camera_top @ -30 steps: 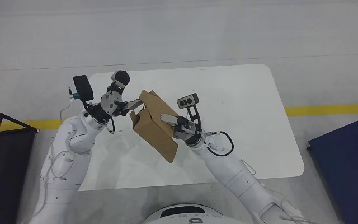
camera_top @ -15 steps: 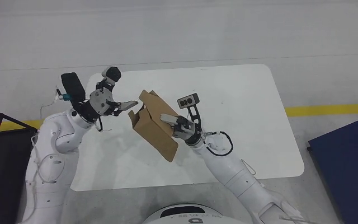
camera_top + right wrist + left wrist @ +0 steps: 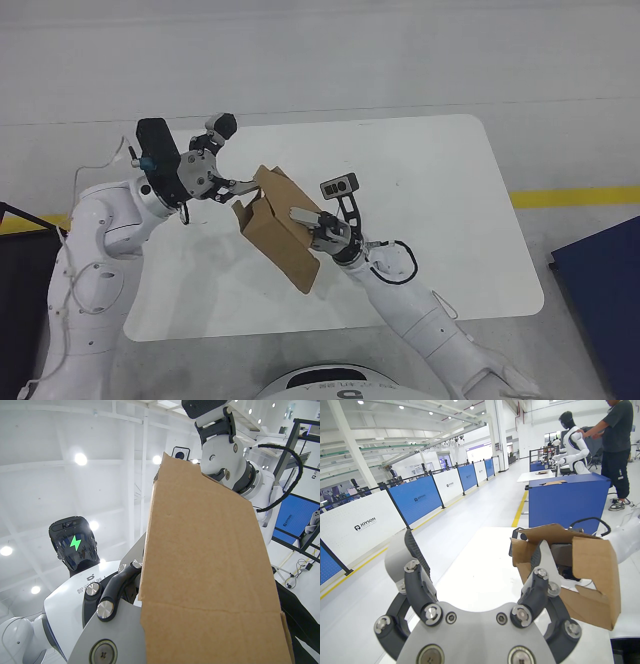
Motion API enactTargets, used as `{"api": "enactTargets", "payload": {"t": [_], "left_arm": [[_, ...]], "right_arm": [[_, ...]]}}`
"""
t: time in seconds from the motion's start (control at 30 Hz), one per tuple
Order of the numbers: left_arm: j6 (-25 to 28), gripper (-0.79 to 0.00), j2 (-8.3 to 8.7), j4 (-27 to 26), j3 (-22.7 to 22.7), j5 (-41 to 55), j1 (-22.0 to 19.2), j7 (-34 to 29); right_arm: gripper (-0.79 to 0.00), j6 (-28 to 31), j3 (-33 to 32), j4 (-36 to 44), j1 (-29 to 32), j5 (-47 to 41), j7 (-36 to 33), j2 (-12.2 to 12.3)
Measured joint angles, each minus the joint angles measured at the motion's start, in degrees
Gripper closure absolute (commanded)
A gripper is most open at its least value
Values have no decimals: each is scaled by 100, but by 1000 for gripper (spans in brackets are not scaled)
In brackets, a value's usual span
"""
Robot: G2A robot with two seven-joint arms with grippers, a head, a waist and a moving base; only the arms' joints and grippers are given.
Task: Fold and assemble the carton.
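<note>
1. Over the 9 o'clock side of the white table (image 3: 430,190), the brown cardboard carton (image 3: 278,228) is held tilted, its end flaps unfolded.
2. The right gripper (image 3: 308,225), at the carton's 3 o'clock, clamps a side panel.
3. The left gripper (image 3: 474,540), at its 10 o'clock, gapes wide — one finger at an end flap.

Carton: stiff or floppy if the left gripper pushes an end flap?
Probably light: the right gripper holds the carton up by one wall. Its flaps look thin and creased, so they would likely hinge under a push from the left gripper. The open shell may skew.
</note>
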State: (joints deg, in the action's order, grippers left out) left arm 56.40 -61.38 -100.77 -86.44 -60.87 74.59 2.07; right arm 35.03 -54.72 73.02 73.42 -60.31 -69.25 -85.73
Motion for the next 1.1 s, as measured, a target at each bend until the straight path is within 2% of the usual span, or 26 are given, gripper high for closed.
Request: {"api": "enactTargets", "payload": {"t": [0.13, 0.37, 0.57, 0.87, 1.1], "left_arm": [[40, -785, 9, -6, 55, -60, 6, 14], [150, -785, 29, 99, 78, 436, 21, 26], [111, -785, 77, 62, -1, 67, 27, -282], [160, -785, 109, -4, 162, -96, 88, -84], [160, -785, 179, -34, 122, -100, 156, 75]], "right_arm": [[0, -25, -48, -47, 39, -34, -25, -1], [0, -22, -137, -51, 102, -11, -22, -3], [0, -25, -181, -41, 140, 86, -25, 0], [0, -36, -164, -8, 136, 227, -35, -9], [0, 26, -220, -31, 202, 286, 79, -1]]}}
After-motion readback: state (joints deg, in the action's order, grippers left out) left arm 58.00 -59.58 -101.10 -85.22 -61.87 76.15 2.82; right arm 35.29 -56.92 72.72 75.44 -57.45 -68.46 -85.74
